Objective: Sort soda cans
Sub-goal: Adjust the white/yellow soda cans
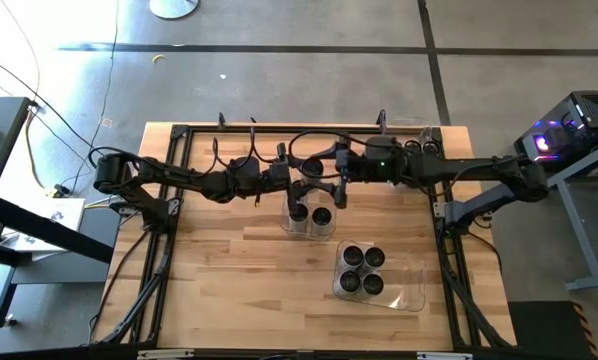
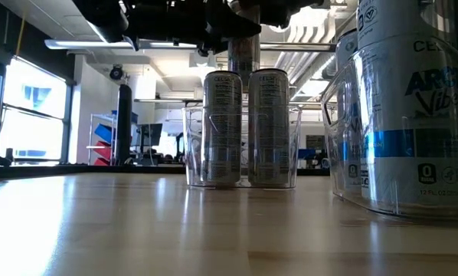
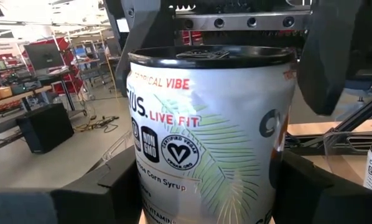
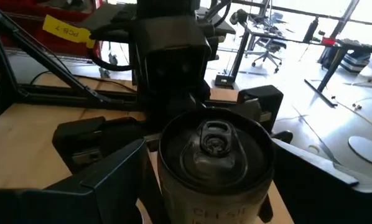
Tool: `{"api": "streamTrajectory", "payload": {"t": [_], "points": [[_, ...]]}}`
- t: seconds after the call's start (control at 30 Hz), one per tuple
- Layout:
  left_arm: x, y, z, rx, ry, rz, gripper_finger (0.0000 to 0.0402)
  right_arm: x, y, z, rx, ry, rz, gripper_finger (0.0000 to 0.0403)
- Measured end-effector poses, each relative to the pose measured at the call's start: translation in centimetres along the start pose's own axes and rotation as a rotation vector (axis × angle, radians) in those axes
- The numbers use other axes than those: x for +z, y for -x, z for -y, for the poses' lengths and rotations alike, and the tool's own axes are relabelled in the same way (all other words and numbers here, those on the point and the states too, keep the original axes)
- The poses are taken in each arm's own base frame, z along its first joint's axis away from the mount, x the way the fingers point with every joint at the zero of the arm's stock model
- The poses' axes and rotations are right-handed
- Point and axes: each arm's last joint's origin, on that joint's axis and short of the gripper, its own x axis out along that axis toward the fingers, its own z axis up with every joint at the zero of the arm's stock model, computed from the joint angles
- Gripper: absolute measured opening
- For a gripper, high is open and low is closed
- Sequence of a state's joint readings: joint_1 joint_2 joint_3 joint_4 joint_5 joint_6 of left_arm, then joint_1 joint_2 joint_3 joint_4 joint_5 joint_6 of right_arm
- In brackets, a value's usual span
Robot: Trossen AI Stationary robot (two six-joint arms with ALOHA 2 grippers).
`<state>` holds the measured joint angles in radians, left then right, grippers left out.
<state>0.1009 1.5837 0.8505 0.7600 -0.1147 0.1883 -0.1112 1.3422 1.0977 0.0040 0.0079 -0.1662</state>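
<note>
Closest to the left wrist camera, the held can [image 3: 211, 137] stands upright, white with green leaf print and a dark top, clamped between the fingers of the left gripper [image 3: 204, 186]. Beyond it sits the right gripper's body.

Right wrist view: the same can's dark top and pull tab, with the right gripper [image 4: 211, 180] set around it, its fingers [image 4: 105, 174] spread and flanking the can's sides.

High view: both arms meet over the table's [image 1: 229, 280] back middle. Just in front, the rear bin [image 1: 309, 228] holds two cans [image 1: 299, 212]; the front bin [image 1: 404, 290] holds four cans [image 1: 362, 270].

Low view: the held can hangs above the rear bin's two upright cans.
</note>
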Motion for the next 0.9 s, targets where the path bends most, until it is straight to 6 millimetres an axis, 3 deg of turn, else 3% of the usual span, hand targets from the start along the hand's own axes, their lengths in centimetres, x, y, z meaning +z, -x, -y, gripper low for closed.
{"api": "streamTrajectory", "payload": {"t": [0.37, 0.5, 0.73, 0.9], "points": [[-0.02, 0.04, -0.02, 0.008, 0.001, 0.001, 0.0247, 0.02, -0.59, -0.06, 0.028, 0.025, 0.031, 0.0233], [0.04, 0.04, -0.04, 0.010, -0.003, 0.008, 0.0247, -0.04, -0.68, -0.08, 0.024, 0.041, 0.028, 0.0235], [0.10, 0.01, -0.02, 0.004, 0.006, 0.015, 0.0247, -0.38, -0.80, 0.09, 0.012, 0.044, 0.002, 0.0300], [0.11, 0.01, -0.02, 0.001, 0.005, 0.017, 0.0247, -0.31, -0.76, 0.01, 0.029, 0.046, 0.012, 0.0312]]}}
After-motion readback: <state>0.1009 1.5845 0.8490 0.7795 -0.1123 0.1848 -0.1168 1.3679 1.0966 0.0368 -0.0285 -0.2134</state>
